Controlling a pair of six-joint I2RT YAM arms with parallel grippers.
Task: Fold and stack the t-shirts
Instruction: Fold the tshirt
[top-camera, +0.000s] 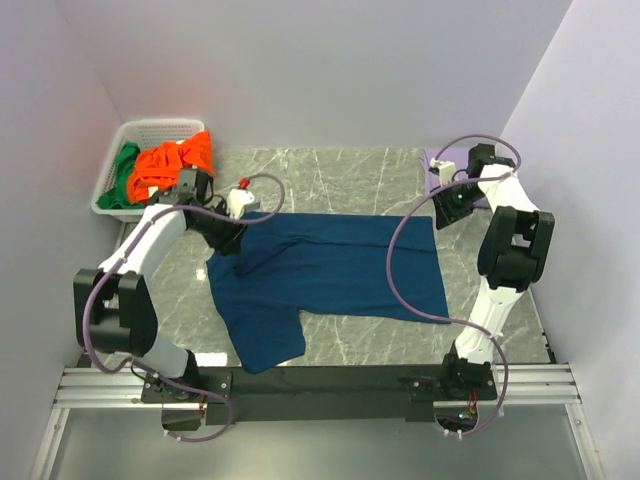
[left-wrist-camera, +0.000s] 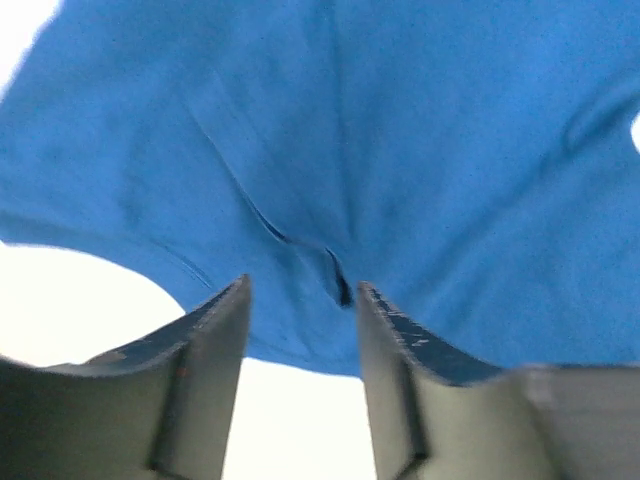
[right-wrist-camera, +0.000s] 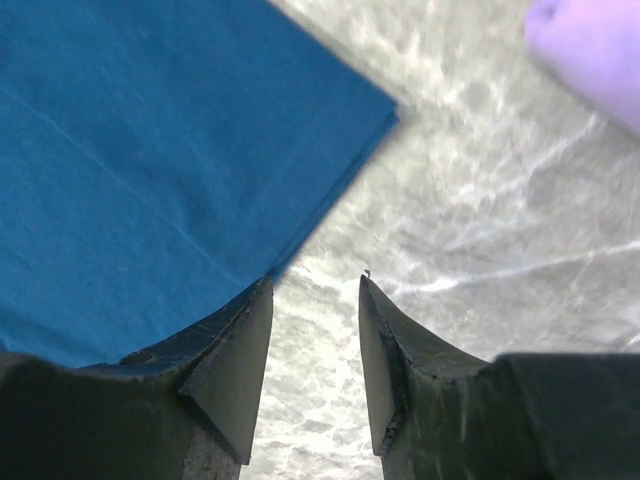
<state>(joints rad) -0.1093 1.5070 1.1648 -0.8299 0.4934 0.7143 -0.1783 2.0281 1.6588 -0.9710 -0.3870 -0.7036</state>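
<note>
One navy t-shirt (top-camera: 330, 265) — under left gripper (left-wrist-camera: 300, 287), corner beside right gripper (right-wrist-camera: 316, 281).

Bright even light, left wrist view blurred, background overexposed

Arms (top-camera: 150, 240) white w/ blk joints & bases, purple cables (top-camera: 392, 270), dk-grey wedge-shaped fingers (left-wrist-camera: 200, 380).

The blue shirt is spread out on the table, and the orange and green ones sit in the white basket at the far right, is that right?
Not quite. The top external view shows the white basket with the orange shirt and green shirt at the far left, not right. The blue shirt is indeed spread on the table.
</note>
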